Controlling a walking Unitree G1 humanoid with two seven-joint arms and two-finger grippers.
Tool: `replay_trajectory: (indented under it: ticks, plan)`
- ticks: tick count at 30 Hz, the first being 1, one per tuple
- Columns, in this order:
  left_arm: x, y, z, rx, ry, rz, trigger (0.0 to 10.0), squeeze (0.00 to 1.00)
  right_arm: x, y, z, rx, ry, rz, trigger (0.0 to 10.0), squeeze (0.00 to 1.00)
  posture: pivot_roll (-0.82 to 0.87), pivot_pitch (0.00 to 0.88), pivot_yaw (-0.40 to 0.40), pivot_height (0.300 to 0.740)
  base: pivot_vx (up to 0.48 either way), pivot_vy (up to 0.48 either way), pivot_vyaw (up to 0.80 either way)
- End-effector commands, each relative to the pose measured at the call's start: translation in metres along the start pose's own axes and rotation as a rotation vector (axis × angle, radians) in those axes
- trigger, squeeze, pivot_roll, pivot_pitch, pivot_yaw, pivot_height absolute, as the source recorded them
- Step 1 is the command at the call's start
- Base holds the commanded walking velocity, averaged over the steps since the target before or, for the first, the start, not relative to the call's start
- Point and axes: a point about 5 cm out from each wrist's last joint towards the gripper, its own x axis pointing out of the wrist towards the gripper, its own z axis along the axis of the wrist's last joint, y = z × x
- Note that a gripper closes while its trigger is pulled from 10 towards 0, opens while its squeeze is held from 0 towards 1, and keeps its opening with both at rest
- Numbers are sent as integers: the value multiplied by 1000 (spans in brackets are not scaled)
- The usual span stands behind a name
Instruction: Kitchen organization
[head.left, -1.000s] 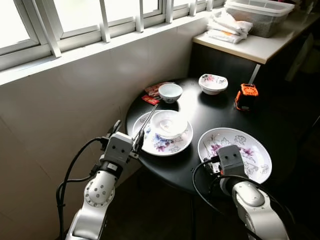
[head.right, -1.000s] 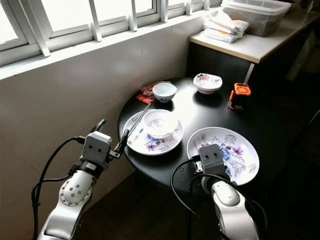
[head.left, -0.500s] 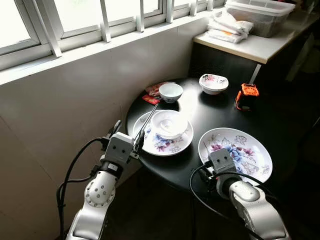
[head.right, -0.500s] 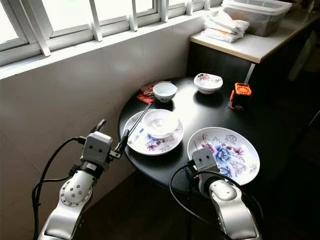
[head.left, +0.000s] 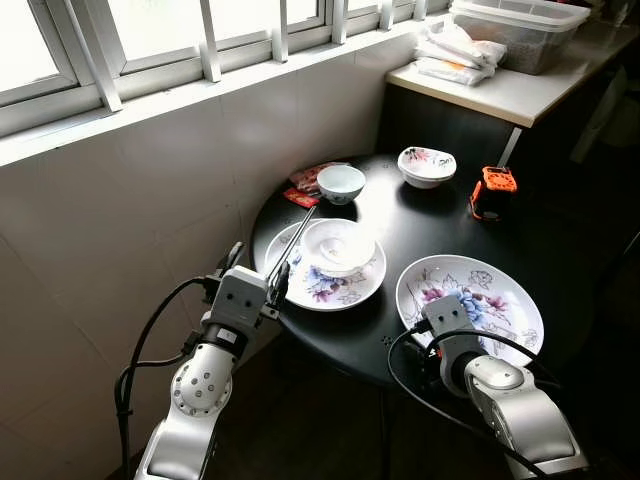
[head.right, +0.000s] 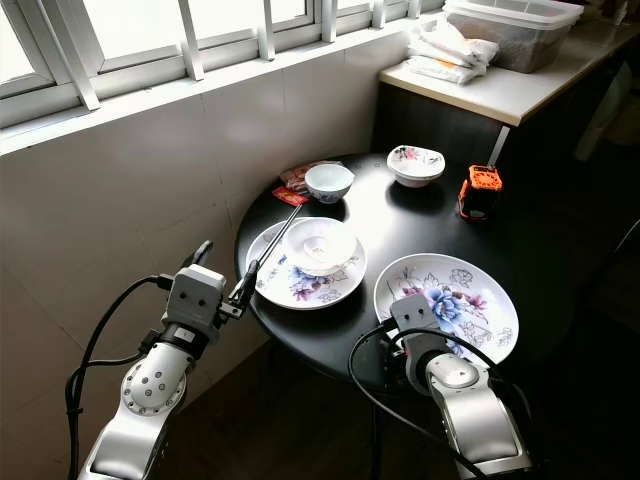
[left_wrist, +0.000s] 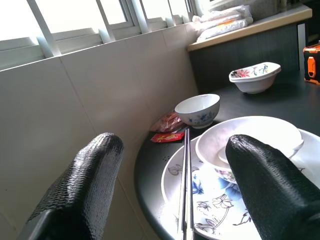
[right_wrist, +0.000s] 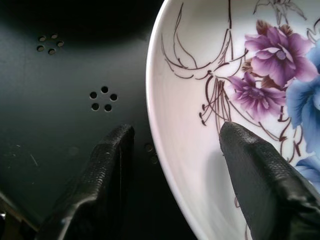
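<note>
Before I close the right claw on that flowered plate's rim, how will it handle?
The plate looks glazed and glossy, so it will probably slip between the fingers. It is wide and shallow, and the right claw straddles one edge, so it will likely sag when lifted. It looks ceramic, probably fragile if dropped.

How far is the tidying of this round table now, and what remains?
Nothing looks cleared yet. The right hand is open astride the rim of the empty flowered plate, one finger over it. The left hand waits open at the other plate, which holds a bowl and chopsticks. All the bowls remain.
</note>
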Motion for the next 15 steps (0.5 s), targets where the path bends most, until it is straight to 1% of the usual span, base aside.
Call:
replay_trajectory:
  ticks: [1,2,3,4,6,10,11,12,13,14,15]
  plan:
    - [0,-2,0,0,11,-5,10000,0,1,2,2,11,5,25,9451,0,61,0,-39,740,0,0,0]
    - [0,-2,0,0,11,-5,10000,0,1,2,1,10,10,27,4980,0,61,0,-40,740,0,0,0]
    - [0,-2,0,0,12,-5,10000,0,1,2,1,12,15,29,4039,0,61,0,-40,740,0,0,0]
    - [0,-2,0,-1,12,-5,10000,0,1,2,1,13,19,27,2824,0,61,0,-40,740,0,0,0]
    - [0,-2,0,-1,14,-4,10000,0,2,0,1,12,20,16,0,0,62,0,-42,740,0,0,0]
    - [0,-1,0,-2,15,-3,10000,0,2,-2,2,7,23,-1,0,0,61,0,-41,740,0,0,0]
    - [0,-1,0,-2,16,-3,10000,0,2,-3,2,-4,31,-20,3216,0,61,0,-40,740,0,0,0]
    - [0,-1,-1,-2,17,-3,10000,0,3,-4,2,-16,38,-37,10000,0,61,0,-39,740,0,0,0]
    - [0,-1,-1,-2,18,-3,10000,0,3,-4,2,-16,38,-34,10000,0,60,0,-38,740,0,0,0]
    - [1,-1,-1,-2,18,-4,10000,0,3,-3,2,-15,37,-30,9765,0,60,0,-37,740,0,0,0]
    - [1,-1,-1,-2,19,-4,10000,0,3,-3,2,-14,37,-27,4706,0,60,0,-37,740,0,0,0]
